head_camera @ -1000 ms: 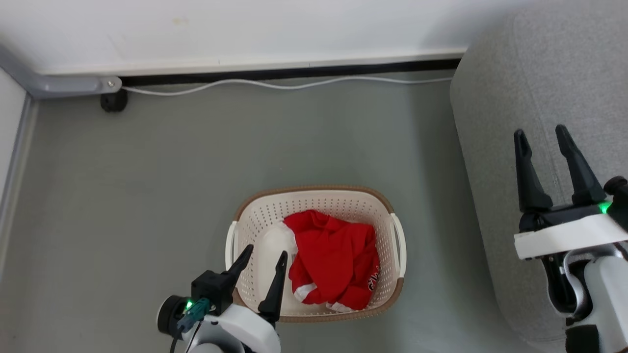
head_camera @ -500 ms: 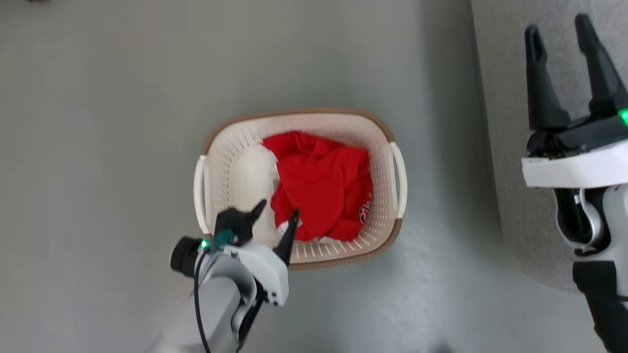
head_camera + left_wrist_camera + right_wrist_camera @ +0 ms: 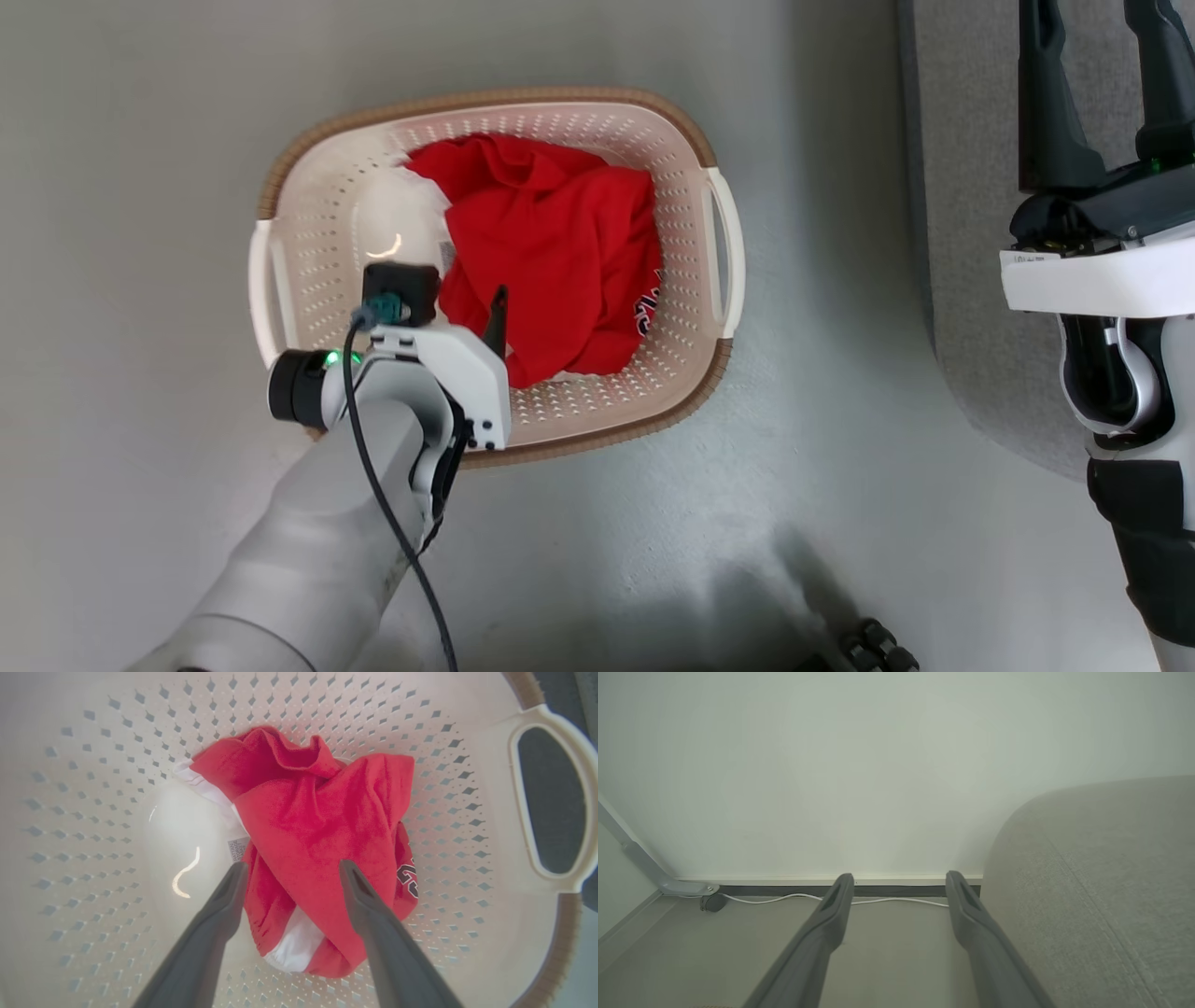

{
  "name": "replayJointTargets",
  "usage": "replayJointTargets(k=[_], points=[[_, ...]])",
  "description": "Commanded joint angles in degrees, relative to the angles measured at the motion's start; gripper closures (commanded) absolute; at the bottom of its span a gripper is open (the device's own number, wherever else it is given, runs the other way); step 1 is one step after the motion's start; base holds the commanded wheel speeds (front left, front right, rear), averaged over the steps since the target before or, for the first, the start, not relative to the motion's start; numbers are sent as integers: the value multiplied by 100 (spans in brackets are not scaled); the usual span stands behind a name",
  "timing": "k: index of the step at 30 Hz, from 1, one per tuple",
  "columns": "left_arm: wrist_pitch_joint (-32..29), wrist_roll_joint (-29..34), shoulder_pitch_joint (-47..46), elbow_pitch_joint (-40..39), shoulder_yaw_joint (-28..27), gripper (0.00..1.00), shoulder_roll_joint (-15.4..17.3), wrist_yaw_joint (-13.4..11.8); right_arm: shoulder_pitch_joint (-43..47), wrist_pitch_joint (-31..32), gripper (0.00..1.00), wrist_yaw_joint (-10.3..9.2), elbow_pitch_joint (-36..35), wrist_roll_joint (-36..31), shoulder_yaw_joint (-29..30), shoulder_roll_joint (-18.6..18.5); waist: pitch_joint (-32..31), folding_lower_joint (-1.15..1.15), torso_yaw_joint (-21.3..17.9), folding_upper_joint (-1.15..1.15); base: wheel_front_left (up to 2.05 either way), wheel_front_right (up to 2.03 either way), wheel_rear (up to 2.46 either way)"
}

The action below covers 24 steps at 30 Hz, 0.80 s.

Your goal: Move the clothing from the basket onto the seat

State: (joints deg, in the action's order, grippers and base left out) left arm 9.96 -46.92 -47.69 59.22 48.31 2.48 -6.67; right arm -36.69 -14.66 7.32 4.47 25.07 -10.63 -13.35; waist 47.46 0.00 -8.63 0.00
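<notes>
Red clothing point(image 3: 551, 243) with white panels lies crumpled in the cream basket point(image 3: 317, 196), toward its right side. My left gripper point(image 3: 467, 313) reaches down into the basket from the near rim. In the left wrist view it is open point(image 3: 292, 870), its fingers straddling the near fold of the clothing point(image 3: 317, 826) just above it. The right gripper is held high beside the grey seat point(image 3: 971, 187), with its fingers point(image 3: 1050, 103) running off the head view's top edge. In the right wrist view it stands open point(image 3: 900, 882) and empty, the seat point(image 3: 1101, 882) to its right.
The basket stands on a grey floor point(image 3: 149, 187), with a strip of floor between it and the seat. A wall point(image 3: 878, 765) with a white cable point(image 3: 784, 898) along its base lies ahead of the right gripper. Small dark wheels point(image 3: 873, 646) show at the head view's bottom edge.
The head camera has tilted down and closer, so the basket fills more of the view. My left gripper has gone further over the rim and down into the basket, toward the clothing.
</notes>
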Motion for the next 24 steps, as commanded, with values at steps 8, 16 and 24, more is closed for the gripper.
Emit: replayJointTargets(k=[8,16,24], points=[[-543,-693,-517,175,232,0,40,-389,-16,-34,0,17,-210,104,-85,100,408,0,-326,0,0,0,0],[-828,-1249,-909,470,396,0,40,-537,-98,-34,0,17,-274,137,-102,161,702,0,-451,0,0,0,0],[-922,-1656,-1192,732,423,0,40,-635,-165,-34,0,17,-309,248,-195,301,960,0,-614,0,0,0,0]])
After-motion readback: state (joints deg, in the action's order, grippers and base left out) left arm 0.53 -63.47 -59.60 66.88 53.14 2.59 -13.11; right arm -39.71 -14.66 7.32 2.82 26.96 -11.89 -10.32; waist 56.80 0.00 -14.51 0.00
